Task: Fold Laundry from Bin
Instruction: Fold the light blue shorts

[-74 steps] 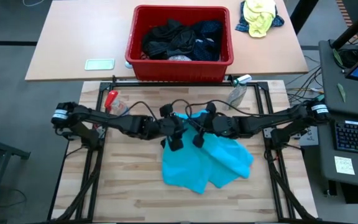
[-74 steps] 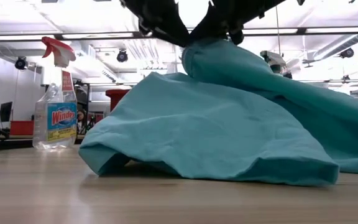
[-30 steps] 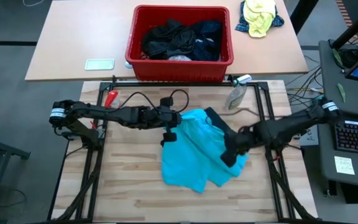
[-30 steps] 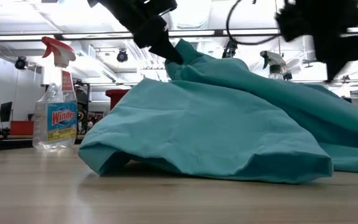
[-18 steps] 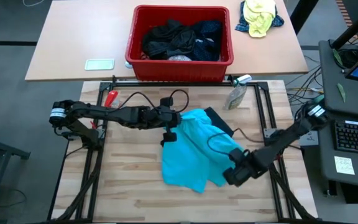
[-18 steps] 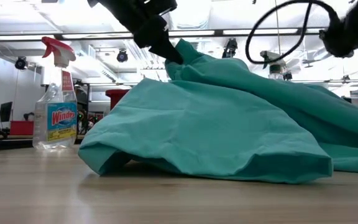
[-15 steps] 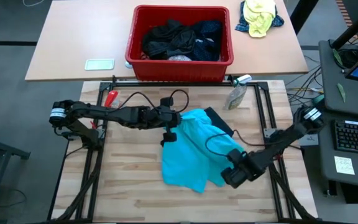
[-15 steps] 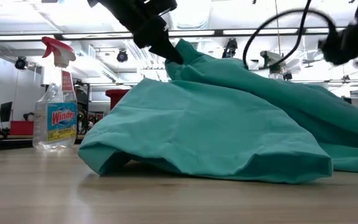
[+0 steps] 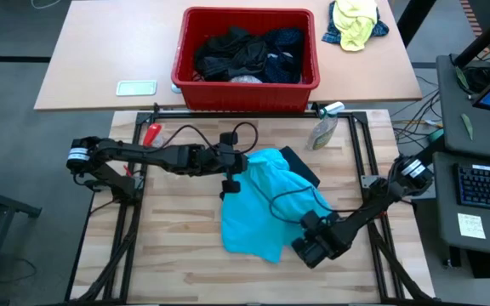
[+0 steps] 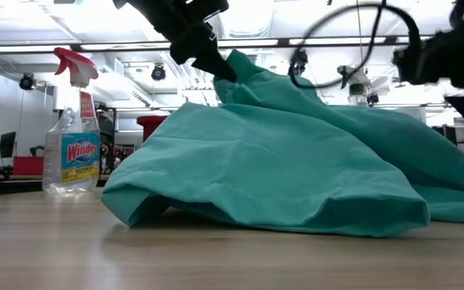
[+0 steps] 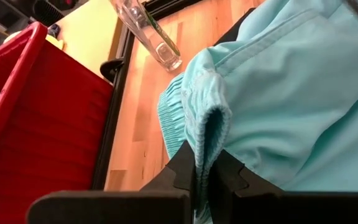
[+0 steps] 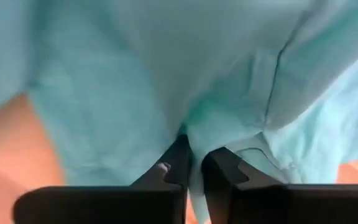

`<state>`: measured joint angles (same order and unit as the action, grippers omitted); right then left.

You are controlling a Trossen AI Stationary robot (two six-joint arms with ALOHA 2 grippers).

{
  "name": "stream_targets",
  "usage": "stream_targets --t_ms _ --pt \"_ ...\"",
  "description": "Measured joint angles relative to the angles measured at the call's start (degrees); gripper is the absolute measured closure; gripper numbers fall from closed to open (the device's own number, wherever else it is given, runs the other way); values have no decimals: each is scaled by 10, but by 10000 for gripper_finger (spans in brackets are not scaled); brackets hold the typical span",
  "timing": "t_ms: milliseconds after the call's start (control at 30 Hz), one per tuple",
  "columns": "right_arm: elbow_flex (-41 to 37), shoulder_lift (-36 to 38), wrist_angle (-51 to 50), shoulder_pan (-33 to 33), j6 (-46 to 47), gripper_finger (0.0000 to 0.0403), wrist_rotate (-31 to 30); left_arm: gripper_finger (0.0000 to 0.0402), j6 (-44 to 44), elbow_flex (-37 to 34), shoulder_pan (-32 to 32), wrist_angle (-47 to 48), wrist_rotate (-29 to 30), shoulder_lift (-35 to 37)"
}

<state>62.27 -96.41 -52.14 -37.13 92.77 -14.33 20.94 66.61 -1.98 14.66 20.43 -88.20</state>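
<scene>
High view: a turquoise garment (image 9: 262, 204) lies crumpled mid-table, not the only laundry out of the bin. The left gripper (image 9: 230, 177) is clamped tight on a gathered fold at the garment's far left edge, lifting it slightly; the left wrist view shows the cloth pinched between its fingers (image 11: 179, 168). The right gripper (image 9: 310, 246) is at the garment's near right edge, its fingers (image 12: 178, 163) closed on a fold of turquoise fabric. The red bin (image 9: 247, 93) sits on the far table, dark clothes (image 9: 245, 53) heaped inside. A spray bottle (image 10: 71, 137) stands at the left.
</scene>
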Motion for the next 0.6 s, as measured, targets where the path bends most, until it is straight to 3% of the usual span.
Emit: stream_targets --t_ms 333,600 --pt "125 5 -5 -24 -68 394 -153 401 45 11 -21 43 0 53" --pt "179 -18 151 -18 -256 394 -201 401 50 22 -66 123 0 103"
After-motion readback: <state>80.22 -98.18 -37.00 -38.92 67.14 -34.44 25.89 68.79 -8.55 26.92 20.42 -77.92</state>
